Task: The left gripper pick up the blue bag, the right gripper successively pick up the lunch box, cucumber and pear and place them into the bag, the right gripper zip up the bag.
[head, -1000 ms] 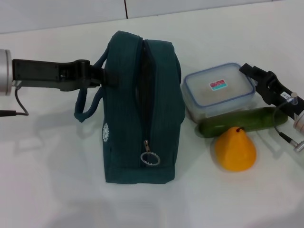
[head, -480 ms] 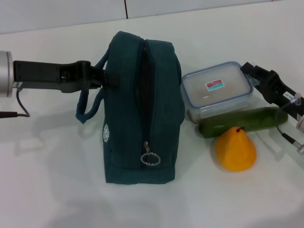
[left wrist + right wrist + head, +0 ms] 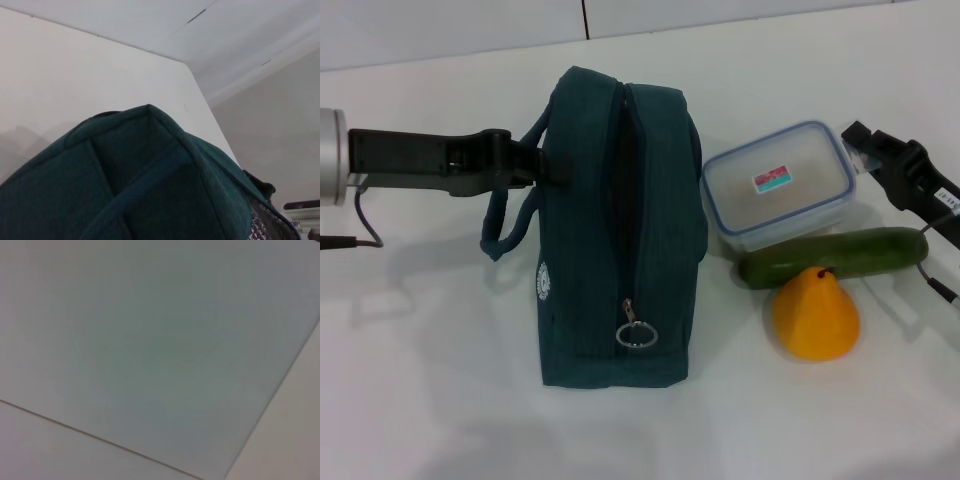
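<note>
**Lunch box lifted at its right end**

Since a second ago we see the lunch box (image 3: pixel 778 186) shifted up and right, its right end now raised off the cucumber (image 3: pixel 831 256), while the right end effector (image 3: pixel 861 152) has drawn back toward the right with it. It is clamped on the box's right edge. The box is closed, and through the clear lid we see only a small red-and-teal label. The cucumber lies on the surface (image 3: pixel 440 400) just in front of the box, and the pear (image 3: pixel 815 314) stands touching the cucumber's near side. The bag (image 3: pixel 618 230) stands upright, unmoved, its zipper open along the top with the ring pull hanging low. The left end effector (image 3: pixel 542 163) grips the bag's handle on its left side.
</note>
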### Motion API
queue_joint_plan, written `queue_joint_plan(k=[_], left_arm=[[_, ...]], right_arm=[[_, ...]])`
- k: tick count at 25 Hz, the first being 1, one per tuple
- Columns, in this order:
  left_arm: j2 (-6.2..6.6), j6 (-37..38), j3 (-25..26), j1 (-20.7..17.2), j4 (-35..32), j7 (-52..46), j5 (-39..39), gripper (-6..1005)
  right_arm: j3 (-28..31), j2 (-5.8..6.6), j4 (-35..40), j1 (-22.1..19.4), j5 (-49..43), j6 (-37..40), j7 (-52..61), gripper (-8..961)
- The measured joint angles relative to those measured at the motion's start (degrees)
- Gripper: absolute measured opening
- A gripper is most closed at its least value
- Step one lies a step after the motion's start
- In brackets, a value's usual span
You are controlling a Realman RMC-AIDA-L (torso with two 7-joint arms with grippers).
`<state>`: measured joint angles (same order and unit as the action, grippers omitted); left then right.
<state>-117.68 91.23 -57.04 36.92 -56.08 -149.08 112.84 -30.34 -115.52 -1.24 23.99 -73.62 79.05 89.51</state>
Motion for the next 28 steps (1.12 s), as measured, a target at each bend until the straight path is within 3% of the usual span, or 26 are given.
queue_joint_plan(k=[28], left_arm=[[0.1, 0.0, 0.1, 0.1, 0.0, -0.1, -0.2, 51]], right_arm=[[0.4, 0.28, 6.3, -0.7, 0.2, 6.0, 4.3, 95]])
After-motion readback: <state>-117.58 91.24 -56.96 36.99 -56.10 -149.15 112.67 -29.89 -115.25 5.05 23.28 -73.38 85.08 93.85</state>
